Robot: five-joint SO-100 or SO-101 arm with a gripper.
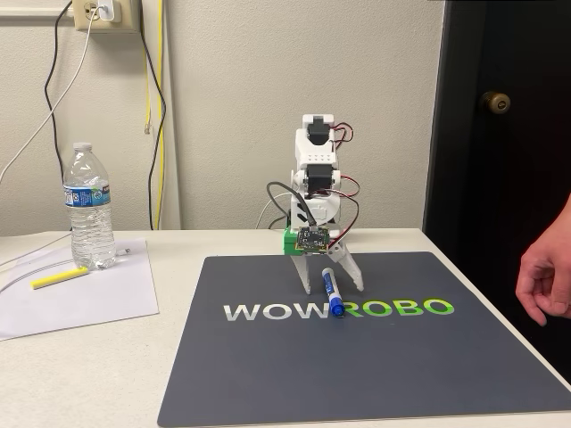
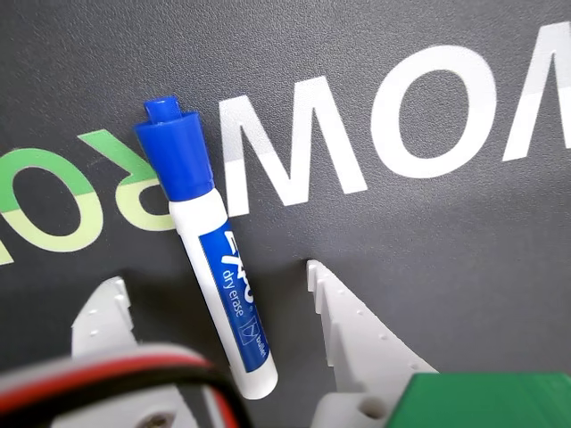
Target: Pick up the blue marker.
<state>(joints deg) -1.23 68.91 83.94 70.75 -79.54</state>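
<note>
In the fixed view the arm stands at the back of a dark mat (image 1: 268, 374) printed with "WOWROBO", bent down so that its gripper (image 1: 329, 278) reaches the mat surface. The blue marker (image 1: 332, 293) lies flat on the mat just in front of the arm, cap end toward the camera, touching the gap between the white and green lettering. The white fingers (image 1: 353, 270) straddle the far end of the marker, though from here it is hard to say whether the tips rest on the mat or hang just above it. Off to the left, on a sheet of paper (image 1: 80, 299), lie a yellow highlighter (image 1: 59, 277) and a water bottle (image 1: 89, 207); a person's hand (image 1: 546, 278) hangs at the right edge, well apart from the arm.

In the wrist view the marker (image 2: 214, 259) runs slightly tilted between the two fingers (image 2: 343, 321), its blue cap (image 2: 176, 153) pointing away from the gripper (image 2: 214, 285) toward the letters. The fingers are spread apart, one on each side of the white barrel, neither touching it; the marker sits closer to the right finger.

The step in hand looks like the final approach before the grasp. The next move calls for closing the fingers squarely on the barrel, perhaps after a small shift to centre it, and then lifting straight up.
</note>
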